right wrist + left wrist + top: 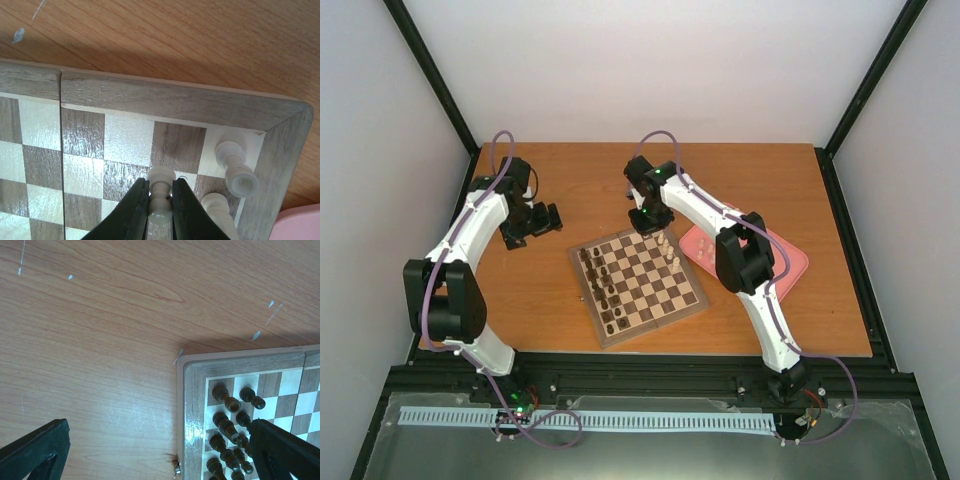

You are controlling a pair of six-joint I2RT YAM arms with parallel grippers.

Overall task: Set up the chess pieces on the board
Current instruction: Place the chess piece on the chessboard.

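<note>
The checked wooden board (pixel 638 283) lies mid-table. Several dark pieces stand along its left side (pixel 603 290) and a few pale pieces near its far right corner (pixel 665 245). In the right wrist view my right gripper (pixel 161 196) is shut on a pale pawn (pixel 161 196), held over the board's second row near that corner. A pale rook (pixel 236 170) stands on the corner square, and another pale piece (pixel 217 210) beside it. My left gripper (pixel 545 222) is open and empty over bare table left of the board; the board's corner (pixel 192 390) with dark pieces (pixel 227 425) shows between its fingers.
A pink tray (pixel 790 262) with a few pale pieces (pixel 704 245) lies right of the board, partly under the right arm. The table's far and right edges meet dark frame posts.
</note>
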